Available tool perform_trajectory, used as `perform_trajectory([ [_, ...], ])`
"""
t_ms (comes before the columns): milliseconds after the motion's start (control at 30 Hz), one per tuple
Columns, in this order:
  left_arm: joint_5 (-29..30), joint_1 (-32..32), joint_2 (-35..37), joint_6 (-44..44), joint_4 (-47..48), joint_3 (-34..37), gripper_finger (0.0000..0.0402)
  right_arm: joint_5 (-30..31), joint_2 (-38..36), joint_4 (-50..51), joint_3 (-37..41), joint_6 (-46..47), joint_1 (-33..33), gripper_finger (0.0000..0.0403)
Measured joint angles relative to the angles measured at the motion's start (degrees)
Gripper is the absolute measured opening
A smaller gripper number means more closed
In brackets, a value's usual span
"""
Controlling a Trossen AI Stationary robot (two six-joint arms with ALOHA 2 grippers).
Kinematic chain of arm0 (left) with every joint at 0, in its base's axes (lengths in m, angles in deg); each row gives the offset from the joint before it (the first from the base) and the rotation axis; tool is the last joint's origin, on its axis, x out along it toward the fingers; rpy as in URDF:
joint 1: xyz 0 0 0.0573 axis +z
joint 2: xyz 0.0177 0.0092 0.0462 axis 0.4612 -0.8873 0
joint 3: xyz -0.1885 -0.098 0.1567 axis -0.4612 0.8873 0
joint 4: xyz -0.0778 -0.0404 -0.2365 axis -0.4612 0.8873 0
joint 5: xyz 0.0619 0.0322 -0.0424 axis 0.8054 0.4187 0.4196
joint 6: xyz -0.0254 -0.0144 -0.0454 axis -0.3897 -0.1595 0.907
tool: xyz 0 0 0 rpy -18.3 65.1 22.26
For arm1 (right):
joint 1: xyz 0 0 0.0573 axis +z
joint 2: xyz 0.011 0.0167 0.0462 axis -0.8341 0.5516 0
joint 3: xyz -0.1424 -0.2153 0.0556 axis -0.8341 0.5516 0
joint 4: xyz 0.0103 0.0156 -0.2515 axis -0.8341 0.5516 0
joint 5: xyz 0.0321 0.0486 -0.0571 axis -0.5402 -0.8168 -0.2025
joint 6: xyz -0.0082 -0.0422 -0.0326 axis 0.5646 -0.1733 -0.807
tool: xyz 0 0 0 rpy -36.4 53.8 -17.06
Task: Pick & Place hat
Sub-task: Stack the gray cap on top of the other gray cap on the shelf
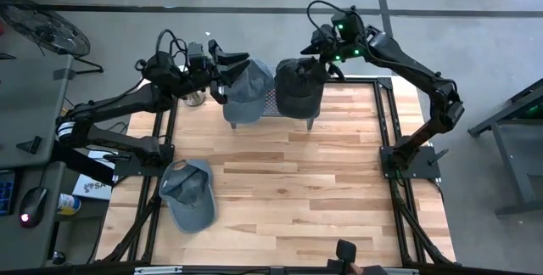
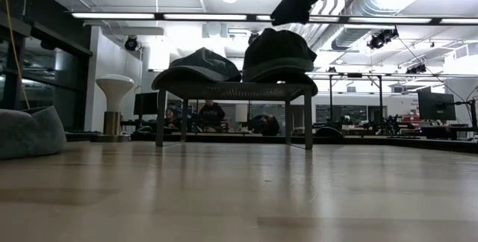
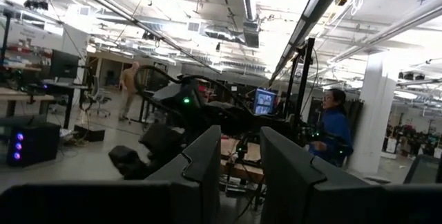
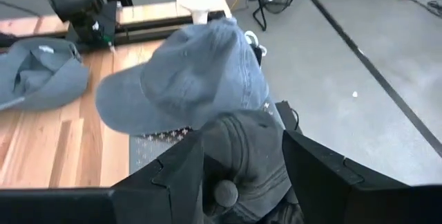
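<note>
A small metal rack (image 2: 231, 91) stands at the table's far edge. Two hats rest on its top: a blue-grey hat (image 1: 248, 88) on the left and a dark hat (image 1: 299, 88) on the right. My right gripper (image 1: 321, 54) hovers open just above the dark hat (image 4: 248, 155), one finger on either side of its crown and apart from it. My left gripper (image 1: 233, 64) is open beside the blue-grey hat's far left side, tilted upward, with nothing between its fingers (image 3: 207, 162). Another blue-grey hat (image 1: 188, 194) lies on the table's near left.
A white mushroom-shaped stand (image 2: 114, 92) sits at the table's far left corner, next to the rack. The wooden table (image 1: 322, 190) stretches in front of the rack. People show in the room beyond (image 3: 335, 124).
</note>
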Motion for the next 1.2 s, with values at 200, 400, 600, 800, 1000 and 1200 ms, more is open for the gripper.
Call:
perform_trajectory([
  [200,1.63,-0.02,5.45,-1.35,8.88,-0.04,0.0101,-0.59,-3.15,-2.87,0.00,2.68,0.00,0.0191],
  [400,1.64,-0.02,9.83,-0.07,24.32,-0.04,0.0101,-1.00,-7.48,-3.88,-0.02,5.31,0.52,0.0191],
  [600,1.67,-0.02,12.28,4.28,40.34,-0.02,0.0101,-0.93,-12.21,-4.34,-0.04,7.98,1.96,0.0191],
  [800,0.17,-0.02,12.80,7.08,54.32,-0.02,0.0101,0.10,-15.15,-4.25,-0.04,10.80,5.15,0.0191],
  [1000,-2.29,-0.76,12.23,12.31,67.55,0.00,0.0101,3.14,-15.81,-3.27,-0.04,12.08,10.45,0.0191],
  [1200,0.57,-6.42,11.39,21.83,75.56,0.11,0.0101,9.30,-15.70,-1.48,-0.04,12.99,17.16,0.0191],
])
